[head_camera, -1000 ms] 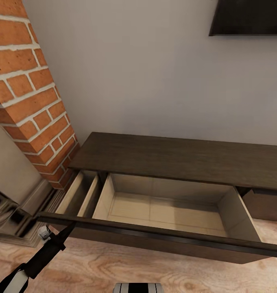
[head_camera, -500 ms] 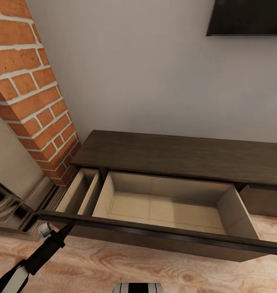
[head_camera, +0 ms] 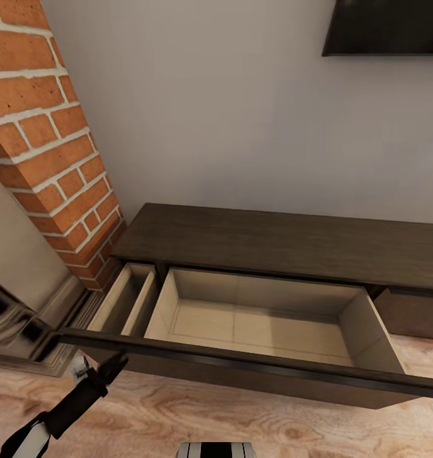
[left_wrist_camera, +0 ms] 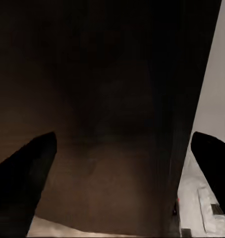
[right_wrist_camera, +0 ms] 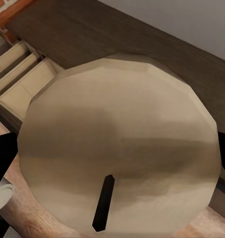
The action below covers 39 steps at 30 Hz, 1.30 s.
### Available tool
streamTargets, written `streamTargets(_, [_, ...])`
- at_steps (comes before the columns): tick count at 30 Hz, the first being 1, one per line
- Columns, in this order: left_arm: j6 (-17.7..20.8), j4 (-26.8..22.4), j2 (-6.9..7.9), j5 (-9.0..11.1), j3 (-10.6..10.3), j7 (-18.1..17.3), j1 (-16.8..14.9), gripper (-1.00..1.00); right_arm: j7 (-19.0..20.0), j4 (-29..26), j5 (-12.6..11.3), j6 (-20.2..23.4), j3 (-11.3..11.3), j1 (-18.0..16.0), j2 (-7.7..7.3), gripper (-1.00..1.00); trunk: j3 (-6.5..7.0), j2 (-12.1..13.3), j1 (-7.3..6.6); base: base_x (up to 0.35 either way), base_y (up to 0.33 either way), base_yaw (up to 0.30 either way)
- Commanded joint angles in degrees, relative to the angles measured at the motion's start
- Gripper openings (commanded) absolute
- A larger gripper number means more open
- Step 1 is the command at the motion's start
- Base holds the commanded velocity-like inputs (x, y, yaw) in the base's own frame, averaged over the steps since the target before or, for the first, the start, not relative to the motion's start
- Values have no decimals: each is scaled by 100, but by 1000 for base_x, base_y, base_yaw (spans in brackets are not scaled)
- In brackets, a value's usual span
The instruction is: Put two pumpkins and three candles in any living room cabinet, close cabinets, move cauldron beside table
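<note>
The cabinet [head_camera: 286, 245] stands with its wide drawer [head_camera: 254, 321] out and empty. The right gripper [right_wrist_camera: 112, 163] clamps a beige candle [right_wrist_camera: 122, 148]; the left gripper [head_camera: 105, 372] hangs spread beside the drawer front. Everything remains to stow.

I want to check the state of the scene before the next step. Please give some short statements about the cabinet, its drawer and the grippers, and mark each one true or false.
1. The wide drawer of the cabinet is pulled open. True.
2. A pumpkin lies inside the open drawer. False: its pale inside holds nothing.
3. The right gripper holds a round beige candle with a dark wick. True.
4. The left gripper is inside the drawer. False: it is outside, just below the drawer's dark front panel.
5. A brick fireplace stands at the cabinet's left end. True.
6. The left gripper is shut on something. False: its fingers are spread apart.
</note>
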Motion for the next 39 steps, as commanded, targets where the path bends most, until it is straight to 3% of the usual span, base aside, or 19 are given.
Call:
streamTargets(1, [49,1,1,31,-1,-7,-2,100,5,3,-17,42,-17,9,-3,-100,-4,-2,-1,0,0,0])
streamTargets(14, [49,1,1,42,-9,-7,-2,100,6,3,-17,42,-15,9,-2,-100,-4,-2,-1,-4,0,0])
streamTargets(23, [49,1,1,48,-13,-7,-2,100,6,3,-17,43,-13,9,-2,-100,-4,-2,-1,-236,0,0])
streamTargets(32, [28,115,29,23,-14,-9,37,100,-4,-42,-60,56,19,9,-2,-100,-4,-2,-1,-50,0,0])
streamTargets(35, [-7,478,11,-323,-19,46,79,100,-44,-57,-50,70,92,9,-7,-100,-4,-2,-1,-3,0,0])
streamTargets(36, [-93,745,2,-582,-18,58,88,100,-56,-64,-42,81,162,9,-8,-100,-4,-2,-1,-2,0,0])
streamTargets(37, [-172,879,-1,-704,-18,56,91,100,-65,-64,-40,83,214,9,-9,-100,-4,-2,-1,-1,0,0])
streamTargets(39, [-652,1363,-9,-1083,-18,39,99,100,-159,-44,-48,83,578,9,-7,-100,-4,-2,-1,0,0,0])
